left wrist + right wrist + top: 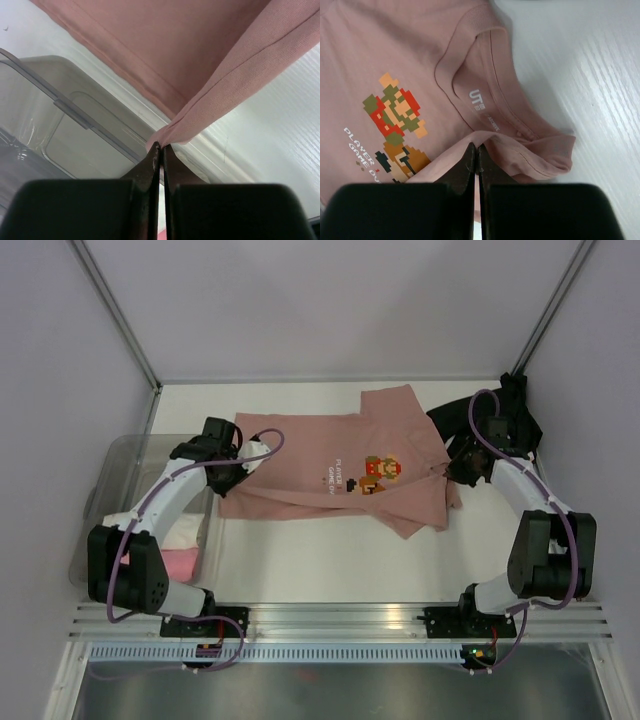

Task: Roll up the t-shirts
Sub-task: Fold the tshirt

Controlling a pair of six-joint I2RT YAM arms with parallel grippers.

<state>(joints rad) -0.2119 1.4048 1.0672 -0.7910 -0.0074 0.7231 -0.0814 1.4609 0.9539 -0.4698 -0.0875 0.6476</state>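
A salmon-pink t-shirt (320, 465) with a pixel-figure chest print (378, 473) lies spread across the table, its near long edge folded over. My left gripper (238, 458) is shut on the shirt's hem corner (165, 136) at its left end, lifting it. My right gripper (463, 465) is shut on a fold of the shirt (485, 140) by the collar (470, 65) at its right end. A black t-shirt (520, 420) lies bunched at the back right, partly behind my right arm. A cream roll (190, 532) and a bright pink roll (178, 564) sit in the bin.
A translucent grey plastic bin (120, 470) stands at the table's left edge, right beside my left arm; its rim shows in the left wrist view (70, 110). White walls and metal posts close in the back and sides. The arm bases sit on a rail at the near edge.
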